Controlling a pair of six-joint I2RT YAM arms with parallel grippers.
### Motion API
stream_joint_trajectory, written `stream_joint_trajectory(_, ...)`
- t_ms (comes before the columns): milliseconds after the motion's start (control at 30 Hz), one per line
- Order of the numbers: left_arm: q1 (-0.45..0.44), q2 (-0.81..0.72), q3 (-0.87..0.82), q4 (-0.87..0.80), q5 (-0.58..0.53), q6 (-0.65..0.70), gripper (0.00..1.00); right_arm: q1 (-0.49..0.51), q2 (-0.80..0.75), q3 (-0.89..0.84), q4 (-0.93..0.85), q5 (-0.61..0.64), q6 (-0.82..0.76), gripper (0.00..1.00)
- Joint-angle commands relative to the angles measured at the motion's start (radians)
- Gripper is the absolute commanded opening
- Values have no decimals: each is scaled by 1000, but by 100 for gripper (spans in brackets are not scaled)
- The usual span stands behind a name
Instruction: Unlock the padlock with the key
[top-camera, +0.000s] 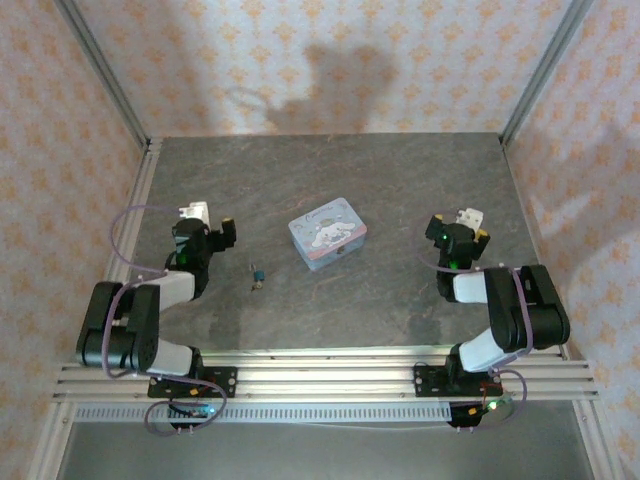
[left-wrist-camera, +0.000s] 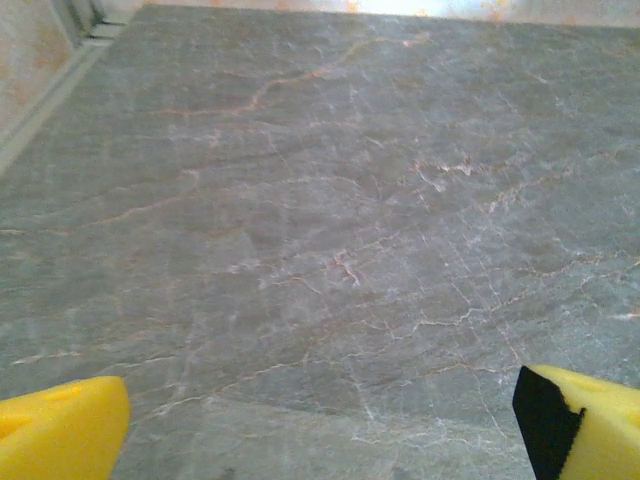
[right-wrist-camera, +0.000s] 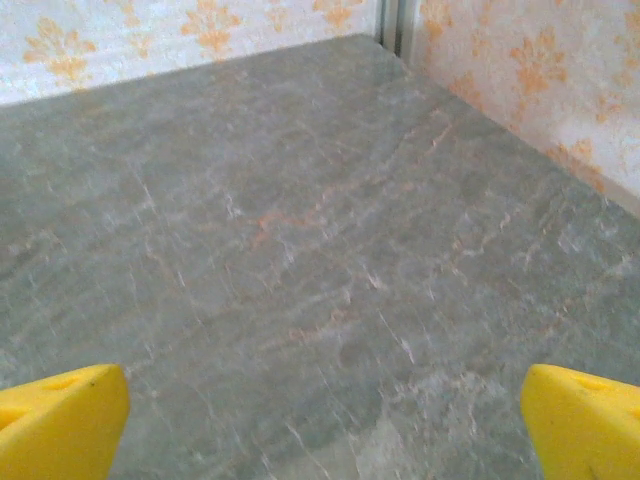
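The tiny teal-blue padlock (top-camera: 257, 271) lies on the grey stone-patterned table (top-camera: 380, 300), left of centre. A tiny pale speck just below it looks like the key (top-camera: 255, 286), though it is too small to make out. My left gripper (top-camera: 205, 226) hovers to the padlock's upper left, about a hand's width away. Its yellow fingertips (left-wrist-camera: 60, 430) stand wide apart over bare table, so my left gripper (left-wrist-camera: 320, 430) is open. My right gripper (top-camera: 460, 226) is far off at the right. It too is open (right-wrist-camera: 325, 420), with nothing between its yellow fingertips (right-wrist-camera: 585, 420).
A pale blue cartoon-printed tin box (top-camera: 327, 232) sits at the table's centre, between the two arms and to the upper right of the padlock. Patterned walls with metal corner posts (top-camera: 105, 80) close in the back and sides.
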Motion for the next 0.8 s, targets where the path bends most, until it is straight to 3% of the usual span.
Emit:
stream_joint_trajectory(0, -11, 36, 1, 88, 15, 35, 100, -4, 6, 16, -27, 10, 18, 99)
stream_joint_trajectory(767, -25, 42, 3, 94, -18, 39, 100, -4, 5, 16, -29, 10, 18, 99)
